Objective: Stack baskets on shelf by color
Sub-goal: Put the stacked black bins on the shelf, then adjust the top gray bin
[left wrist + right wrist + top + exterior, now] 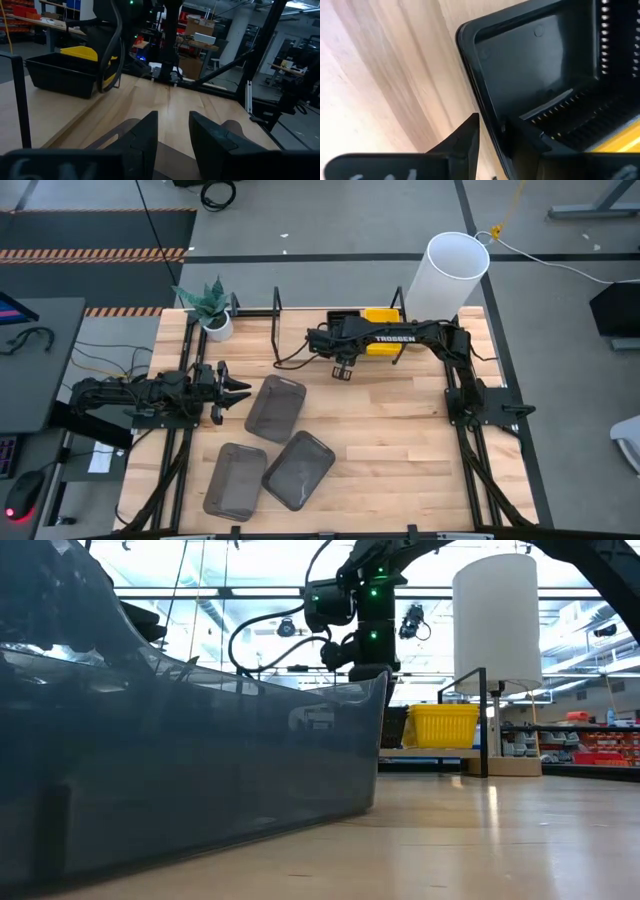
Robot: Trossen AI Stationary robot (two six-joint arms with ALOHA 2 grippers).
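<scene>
A black perforated basket (343, 318) and a yellow basket (383, 318) sit side by side on the shelf (300, 328) at the table's far side; the low view shows the yellow basket (440, 726) too. My right gripper (343, 368) reaches over the shelf, and in its wrist view its open fingers (495, 131) stand either side of the black basket's end wall. Three smoky-grey baskets (275, 407) (233, 480) (298, 470) lie flat on the table. My left gripper (245, 392) hovers open just left of the nearest grey one, touching nothing. My right gripper has one finger (462, 137) outside the black basket's end wall (487, 107) and the other inside the basket, coming from above. The basket rests on the wood. Whether either finger touches the wall, I cannot tell.
A tall white cylinder (455, 275) stands at the shelf's right end and a potted plant (213, 308) at its left. Black uprights (278, 330) frame the shelf. One grey basket (180, 760) fills the low view's left. Bare wood lies right of the grey baskets.
</scene>
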